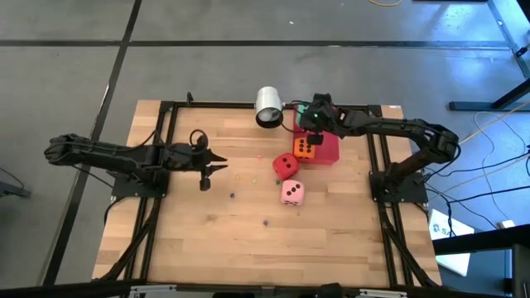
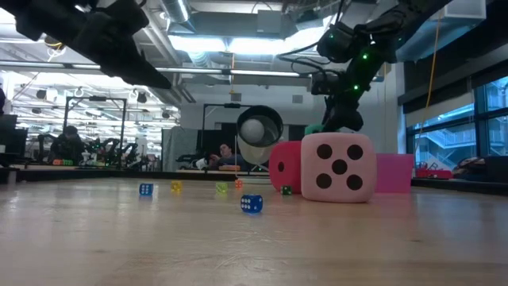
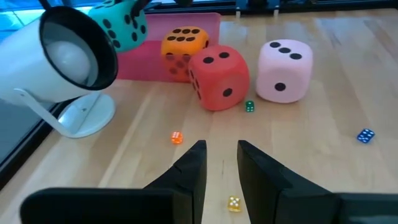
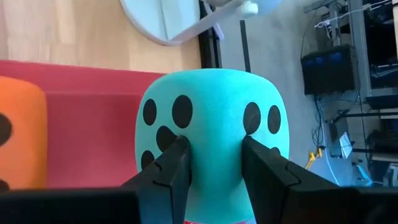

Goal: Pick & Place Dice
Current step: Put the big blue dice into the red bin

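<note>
**Kid:** What are your claws doing right now?

**Robot:** My left gripper [image 3: 217,165] hangs over the wooden table [image 1: 207,240] with nothing in it. Its fingers are a little apart. Ahead of it stands the white lamp. Past that, my right gripper [image 4: 211,162] squeezes the green die [image 4: 211,130] between both fingers and holds it up over the red tray [image 4: 87,130].

**Kid:** Where are the other dice?

**Robot:** The orange die [image 1: 305,148] sits on the tray, just under and beside my right claw. The red die [image 1: 286,166] is on the table, touching the tray's edge or nearly so. The pink die [image 1: 291,193] is a bit farther off.

**Kid:** What could go wrong?

**Robot:** I think the green die could bounce. It looks soft, so a drop from up here might roll it off the tray. It could also bump the orange one.

**Kid:** Which way does it point?

**Robot:** It is a cube, so no side is longer. A face with four or five dots looks back at my wrist.
</note>
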`<action>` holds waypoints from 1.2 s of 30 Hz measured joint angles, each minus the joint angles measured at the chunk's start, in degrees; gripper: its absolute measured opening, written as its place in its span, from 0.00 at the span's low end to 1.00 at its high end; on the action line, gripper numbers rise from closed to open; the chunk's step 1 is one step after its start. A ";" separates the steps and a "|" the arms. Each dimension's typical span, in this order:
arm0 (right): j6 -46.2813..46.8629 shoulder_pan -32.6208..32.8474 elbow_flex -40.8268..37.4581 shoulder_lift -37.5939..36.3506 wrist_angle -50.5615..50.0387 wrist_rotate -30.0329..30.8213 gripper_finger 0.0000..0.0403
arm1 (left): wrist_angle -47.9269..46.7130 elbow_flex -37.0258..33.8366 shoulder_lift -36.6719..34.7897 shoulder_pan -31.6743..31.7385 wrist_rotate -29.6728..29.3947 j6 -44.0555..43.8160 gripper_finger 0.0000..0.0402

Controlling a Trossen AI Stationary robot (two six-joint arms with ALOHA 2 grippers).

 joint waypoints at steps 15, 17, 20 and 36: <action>-3.04 0.02 0.02 4.93 1.01 -0.81 0.31 | 0.00 0.00 0.01 2.38 4.21 0.32 0.21; -3.41 -0.10 0.02 5.62 1.61 -0.72 0.31 | 0.00 0.00 0.00 2.38 4.31 0.09 0.21; -4.68 -0.17 0.02 6.84 2.33 -0.68 0.31 | 0.00 0.00 0.00 2.38 4.35 -0.02 0.21; -6.92 -1.68 0.02 7.69 5.09 -1.76 0.31 | 0.00 0.00 0.00 2.38 4.32 -0.69 0.21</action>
